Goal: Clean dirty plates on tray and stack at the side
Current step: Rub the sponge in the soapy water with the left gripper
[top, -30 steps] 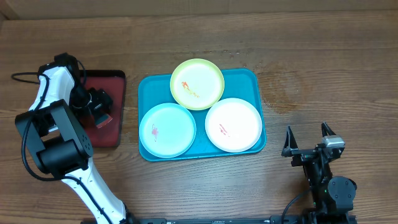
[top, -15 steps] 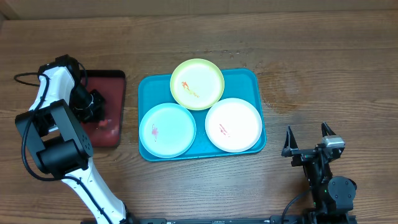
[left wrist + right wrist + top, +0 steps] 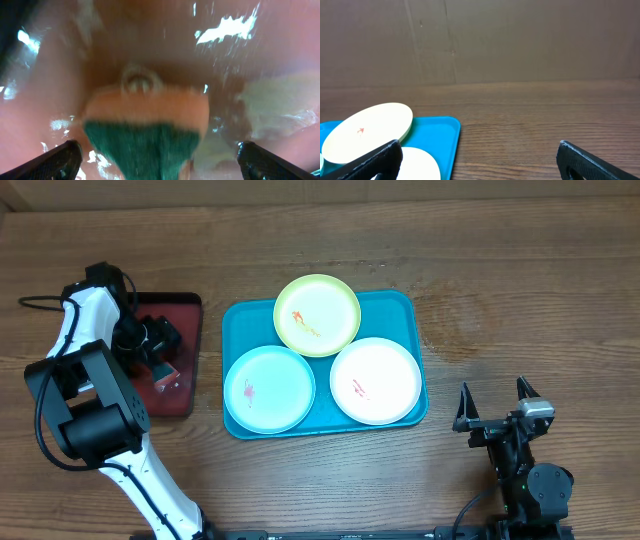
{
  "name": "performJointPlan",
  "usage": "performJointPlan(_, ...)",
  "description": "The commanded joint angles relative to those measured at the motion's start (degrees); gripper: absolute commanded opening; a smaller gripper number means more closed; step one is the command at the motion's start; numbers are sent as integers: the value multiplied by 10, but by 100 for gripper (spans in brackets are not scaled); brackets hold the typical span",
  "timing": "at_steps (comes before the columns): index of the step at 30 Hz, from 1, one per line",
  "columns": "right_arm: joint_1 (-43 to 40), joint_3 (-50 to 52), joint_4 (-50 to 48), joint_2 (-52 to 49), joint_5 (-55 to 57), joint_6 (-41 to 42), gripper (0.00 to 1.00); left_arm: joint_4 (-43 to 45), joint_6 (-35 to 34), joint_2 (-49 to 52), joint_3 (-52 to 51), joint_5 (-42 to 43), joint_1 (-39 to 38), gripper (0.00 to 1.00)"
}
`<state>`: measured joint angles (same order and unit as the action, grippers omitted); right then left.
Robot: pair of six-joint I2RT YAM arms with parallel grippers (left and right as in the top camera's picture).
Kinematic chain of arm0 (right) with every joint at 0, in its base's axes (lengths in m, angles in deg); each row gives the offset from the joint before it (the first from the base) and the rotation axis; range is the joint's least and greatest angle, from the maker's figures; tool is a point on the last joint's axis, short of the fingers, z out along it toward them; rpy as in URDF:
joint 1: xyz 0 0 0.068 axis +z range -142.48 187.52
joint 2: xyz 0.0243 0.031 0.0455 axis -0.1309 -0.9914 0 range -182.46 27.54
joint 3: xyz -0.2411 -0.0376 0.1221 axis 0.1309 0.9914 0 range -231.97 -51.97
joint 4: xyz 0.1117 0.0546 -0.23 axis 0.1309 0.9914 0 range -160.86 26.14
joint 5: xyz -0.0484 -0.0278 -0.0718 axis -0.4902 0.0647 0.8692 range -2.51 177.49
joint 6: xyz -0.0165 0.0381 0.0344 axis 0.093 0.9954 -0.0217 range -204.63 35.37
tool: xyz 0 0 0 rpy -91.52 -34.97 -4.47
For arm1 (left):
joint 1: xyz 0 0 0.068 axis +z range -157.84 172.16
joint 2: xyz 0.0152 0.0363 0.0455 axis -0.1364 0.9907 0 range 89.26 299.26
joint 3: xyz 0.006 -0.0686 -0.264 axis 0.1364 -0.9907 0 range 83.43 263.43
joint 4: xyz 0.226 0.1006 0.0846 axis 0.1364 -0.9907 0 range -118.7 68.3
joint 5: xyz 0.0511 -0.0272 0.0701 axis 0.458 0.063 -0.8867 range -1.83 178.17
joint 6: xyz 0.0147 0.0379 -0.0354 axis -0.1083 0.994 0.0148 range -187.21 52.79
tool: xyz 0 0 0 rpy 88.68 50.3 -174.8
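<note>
Three plates lie in the teal tray (image 3: 408,308): yellow-green (image 3: 317,314) at the back with an orange smear, pale blue (image 3: 269,388) front left and white (image 3: 375,380) front right, each with a small red smear. My left gripper (image 3: 160,358) hangs open over the dark red tray (image 3: 180,305). In the left wrist view its fingers straddle an orange sponge with a green scrub side (image 3: 145,130) without gripping it. My right gripper (image 3: 493,420) is open and empty, right of the teal tray. The right wrist view shows the yellow-green plate (image 3: 367,132) and the white plate (image 3: 417,165).
The dark red tray's surface (image 3: 260,100) is wet, with pale foam patches. A cardboard wall (image 3: 480,40) closes the back of the wooden table (image 3: 520,290). The left arm's cable (image 3: 40,302) trails at the far left.
My left gripper shifted left and then back right over the dark red tray, and the sponge now shows beside it. The right arm and the plates have not moved.
</note>
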<state>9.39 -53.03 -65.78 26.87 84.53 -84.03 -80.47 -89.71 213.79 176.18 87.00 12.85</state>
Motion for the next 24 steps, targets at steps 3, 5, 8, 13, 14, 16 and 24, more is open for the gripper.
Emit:
performJointPlan(3, -4, 6, -4, 5, 3, -2, 100, 35, -2, 7, 11, -54, 3, 87)
performJointPlan(5, -4, 6, -4, 5, 3, -2, 100, 40, -2, 7, 11, -55, 3, 56)
performJointPlan(8, -4, 6, -4, 5, 3, -2, 100, 37, -2, 7, 11, -55, 3, 9)
performJointPlan(13, -4, 6, -4, 5, 3, -2, 100, 19, -2, 7, 11, -53, 3, 32)
performJointPlan(14, -4, 6, -4, 5, 3, -2, 100, 12, -2, 7, 11, -51, 3, 64)
performJointPlan(16, -4, 6, -4, 5, 3, -2, 100, -11, -2, 7, 11, -45, 3, 100)
performJointPlan(24, -4, 6, -4, 5, 3, -2, 100, -97, -2, 7, 11, 45, 3, 100)
